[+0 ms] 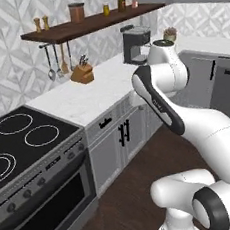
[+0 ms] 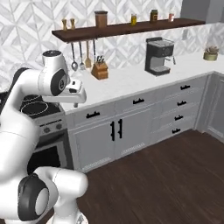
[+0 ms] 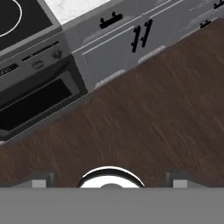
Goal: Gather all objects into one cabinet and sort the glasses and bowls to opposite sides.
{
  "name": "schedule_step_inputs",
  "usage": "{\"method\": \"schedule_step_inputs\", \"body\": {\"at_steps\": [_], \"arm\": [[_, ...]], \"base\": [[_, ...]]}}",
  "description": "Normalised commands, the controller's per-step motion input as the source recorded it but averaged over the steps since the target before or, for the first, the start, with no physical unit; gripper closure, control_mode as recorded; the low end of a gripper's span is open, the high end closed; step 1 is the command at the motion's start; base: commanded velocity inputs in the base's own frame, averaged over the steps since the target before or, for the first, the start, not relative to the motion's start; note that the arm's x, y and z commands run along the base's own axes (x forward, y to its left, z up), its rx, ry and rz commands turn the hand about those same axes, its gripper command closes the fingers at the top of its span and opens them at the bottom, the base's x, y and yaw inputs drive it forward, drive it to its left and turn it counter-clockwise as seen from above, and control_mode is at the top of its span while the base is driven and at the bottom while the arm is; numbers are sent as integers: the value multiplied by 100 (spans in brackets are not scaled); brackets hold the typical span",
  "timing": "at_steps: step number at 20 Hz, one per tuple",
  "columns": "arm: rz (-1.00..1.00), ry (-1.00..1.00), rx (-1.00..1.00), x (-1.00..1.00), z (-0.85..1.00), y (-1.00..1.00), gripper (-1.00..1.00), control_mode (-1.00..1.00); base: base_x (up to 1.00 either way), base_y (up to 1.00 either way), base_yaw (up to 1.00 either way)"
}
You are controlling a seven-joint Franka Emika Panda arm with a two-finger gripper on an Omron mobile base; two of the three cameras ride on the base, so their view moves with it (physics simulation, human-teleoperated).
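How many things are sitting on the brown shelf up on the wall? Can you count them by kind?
Little shakers: 2
Big brown canister: 1
Small jars: 3
Total: 6

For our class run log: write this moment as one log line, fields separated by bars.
claw: open, holding nothing | aimed at: wood floor before the oven | task items: none reached yet

Nothing here can be read. The jars on the wooden shelf (image 2: 127, 27) are too small and blurred to show any label, and the coffee machine (image 2: 158, 55) and stove front (image 3: 30, 70) show no legible brand, number or sign.
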Motion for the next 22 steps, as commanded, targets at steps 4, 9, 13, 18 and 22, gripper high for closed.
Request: {"method": "schedule_step_inputs", "body": {"at_steps": [4,9,13,18,22], "arm": [[0,0,0,0,0,0,-100,100],[0,0,0,0,0,0,-100,100],[0,0,0,0,0,0,-100,100],[0,0,0,0,0,0,-100,100],[0,0,0,0,0,0,-100,100]], "base": [[24,-100,-39],[24,-100,-39],[21,-100,-39],[21,-100,-39],[28,-100,-39]]}}
